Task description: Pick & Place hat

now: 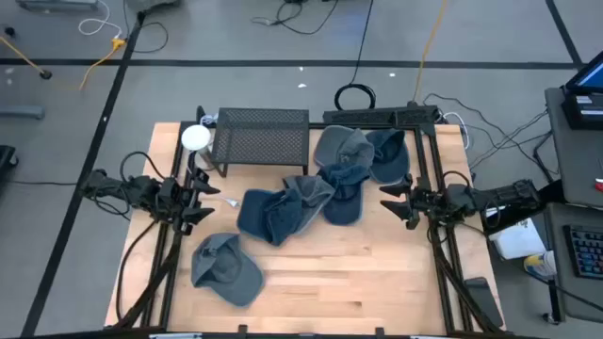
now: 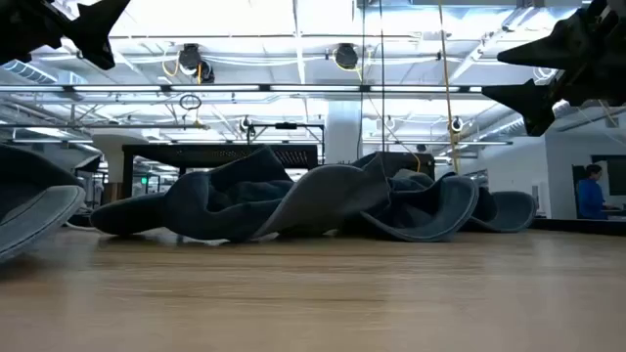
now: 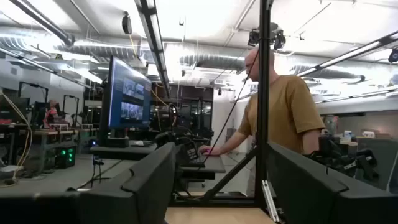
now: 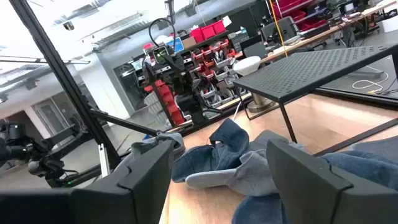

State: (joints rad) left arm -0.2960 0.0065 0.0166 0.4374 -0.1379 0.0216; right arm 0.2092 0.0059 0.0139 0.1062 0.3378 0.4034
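Currently left gripper open, empty; lone hat lies just beside it, toward front edge. Right gripper open, beside pile.

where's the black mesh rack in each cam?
High: rack at table's back, left of centre, behind the hat pile.
Low: dark band left of centre, partly hidden behind the pile.
Left wrist: not in view.
Right wrist: rack upper right, beyond hats.
Shared landmark: the hat pile.

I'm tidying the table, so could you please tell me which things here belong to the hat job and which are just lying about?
Job: hat pile; lone hat; mesh rack.
Lying about: white lamp; cables.
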